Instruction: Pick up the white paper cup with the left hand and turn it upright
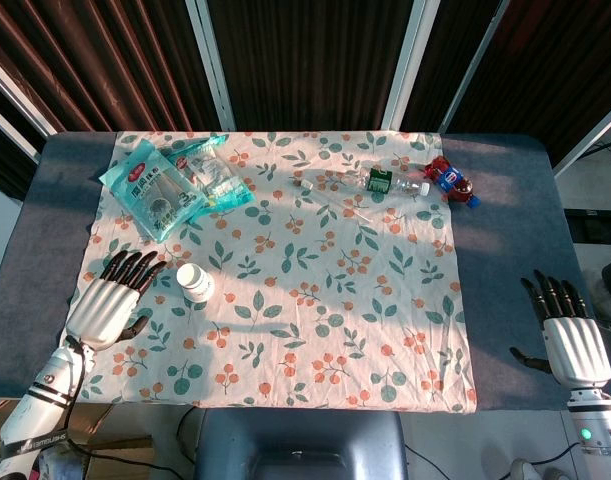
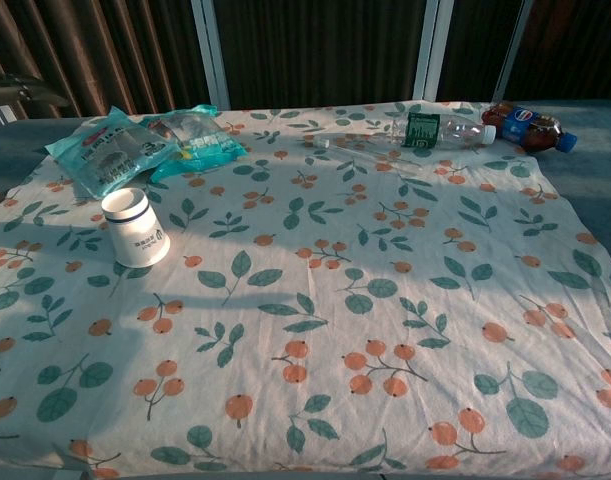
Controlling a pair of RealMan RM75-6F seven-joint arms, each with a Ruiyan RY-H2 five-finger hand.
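White paper cup (image 1: 195,283) sits upside down left of the desk's middle. I think it's light and squashy, so my empty, spread left hand (image 1: 111,302) should hold its sides softly.

White paper cup (image 1: 195,283) (image 2: 135,228): stands inverted, mouth down on floral cloth, closed base up. Dark band around body just below base; small dark print on side wall. Sits toward cloth's left part, near-side of teal snack packets, apart from them.
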